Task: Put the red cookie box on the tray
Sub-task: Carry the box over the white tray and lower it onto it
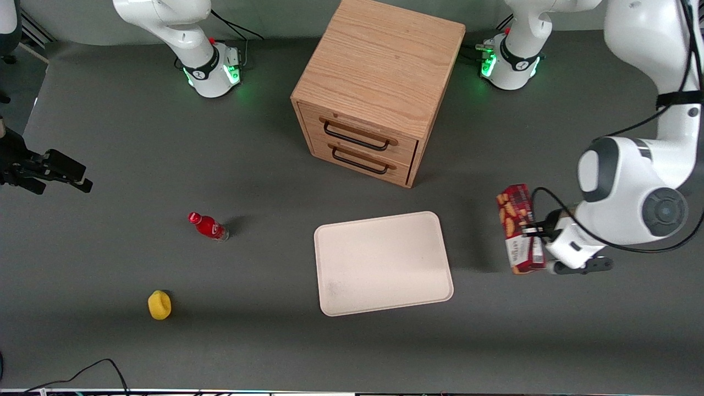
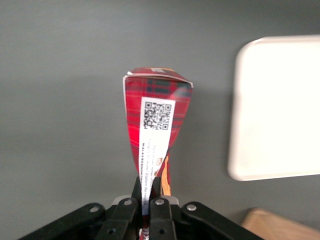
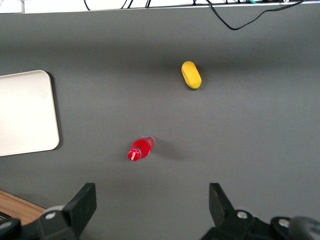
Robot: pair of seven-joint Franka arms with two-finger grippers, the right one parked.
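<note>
The red cookie box [image 1: 519, 229], long and dark red with tan cookies printed on it, hangs above the table beside the tray [image 1: 383, 263], toward the working arm's end. My gripper [image 1: 538, 231] is shut on its side. In the left wrist view the box [image 2: 156, 127] sticks out from between the black fingers [image 2: 136, 192] with its QR label panel facing the camera, and the gripper [image 2: 146, 189] pinches its edge. The cream-white tray [image 2: 275, 107] lies flat with nothing on it. It also shows in the right wrist view, tray [image 3: 25, 112].
A wooden two-drawer cabinet [image 1: 374, 88] stands farther from the front camera than the tray. A small red bottle [image 1: 209, 226] and a yellow object [image 1: 159, 304] lie toward the parked arm's end of the table.
</note>
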